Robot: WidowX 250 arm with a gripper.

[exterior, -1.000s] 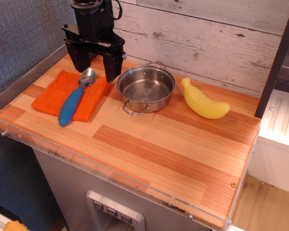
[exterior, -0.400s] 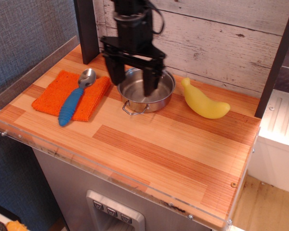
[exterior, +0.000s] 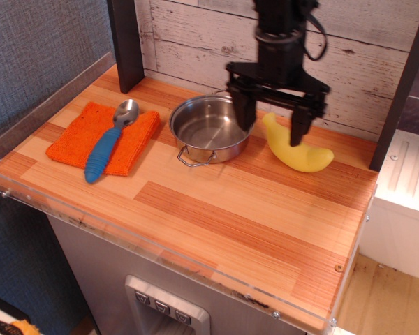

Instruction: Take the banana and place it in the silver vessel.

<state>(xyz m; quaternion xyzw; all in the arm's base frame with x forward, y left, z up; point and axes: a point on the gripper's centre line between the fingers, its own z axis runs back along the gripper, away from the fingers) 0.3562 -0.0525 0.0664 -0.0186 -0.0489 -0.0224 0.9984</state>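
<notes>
Black end effector (exterior: 272, 128), wide open and empty, above smooth curved yellow banana (exterior: 297, 149) (beside shiny round steel pot (exterior: 211, 128)).

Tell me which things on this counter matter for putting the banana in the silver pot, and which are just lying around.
Needed: banana, silver pot, open gripper.
Lying about: blue-handled spoon, orange cloth.
</notes>
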